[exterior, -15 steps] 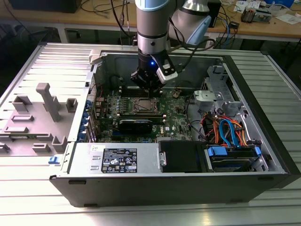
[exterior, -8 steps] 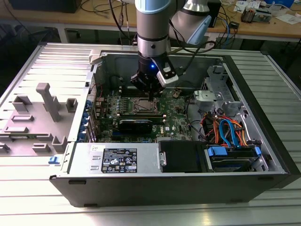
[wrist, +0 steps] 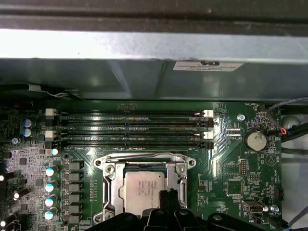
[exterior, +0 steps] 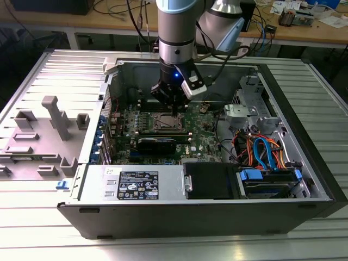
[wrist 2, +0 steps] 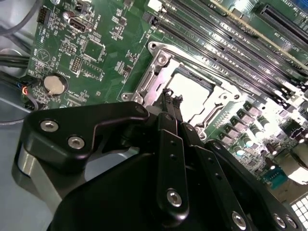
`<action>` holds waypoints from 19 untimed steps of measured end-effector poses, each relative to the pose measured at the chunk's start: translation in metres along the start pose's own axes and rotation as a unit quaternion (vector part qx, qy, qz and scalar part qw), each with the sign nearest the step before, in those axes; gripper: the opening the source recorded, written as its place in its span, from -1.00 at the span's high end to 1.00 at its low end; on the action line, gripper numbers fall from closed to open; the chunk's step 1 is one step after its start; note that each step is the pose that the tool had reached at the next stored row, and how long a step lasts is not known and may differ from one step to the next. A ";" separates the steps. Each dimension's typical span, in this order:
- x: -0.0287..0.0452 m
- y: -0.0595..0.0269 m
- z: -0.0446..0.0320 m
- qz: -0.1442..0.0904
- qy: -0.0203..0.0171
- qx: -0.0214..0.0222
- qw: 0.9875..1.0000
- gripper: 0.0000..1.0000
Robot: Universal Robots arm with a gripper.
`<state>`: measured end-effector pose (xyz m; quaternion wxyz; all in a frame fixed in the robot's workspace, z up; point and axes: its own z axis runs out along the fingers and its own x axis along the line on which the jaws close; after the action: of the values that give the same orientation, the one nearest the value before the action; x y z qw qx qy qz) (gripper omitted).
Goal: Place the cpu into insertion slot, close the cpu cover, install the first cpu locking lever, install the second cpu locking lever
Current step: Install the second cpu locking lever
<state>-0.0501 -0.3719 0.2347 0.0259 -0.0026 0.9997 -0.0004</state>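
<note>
Silver-grey and square, the flat metal-faced cpu (wrist: 147, 191) lies seated in the insertion slot (wrist: 109, 190), with the thin silvery cpu cover (wrist: 179, 179) framing its face on the green circuit board (wrist: 226, 159). Directly above the chip's edge hangs the black gripper (wrist: 168, 198), its fingertips (wrist 2: 171, 98) pressed together with nothing between them, close over the cpu in both wrist views. Long black memory slots (wrist: 130, 127) run beside the socket.
</note>
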 end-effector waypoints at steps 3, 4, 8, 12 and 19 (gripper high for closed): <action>-0.0001 -0.0007 -0.0010 0.000 0.000 0.000 1.000 0.79; -0.0001 -0.0012 -0.0010 0.000 0.000 0.000 1.000 0.79; 0.0000 -0.0057 -0.0011 0.000 0.000 -0.001 1.000 0.79; 0.0000 -0.0084 -0.0010 0.000 0.000 -0.001 1.000 0.79; 0.0000 -0.0098 -0.0010 0.000 0.000 -0.002 1.000 0.79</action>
<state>-0.0501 -0.3817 0.2357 0.0260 -0.0026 0.9997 0.0014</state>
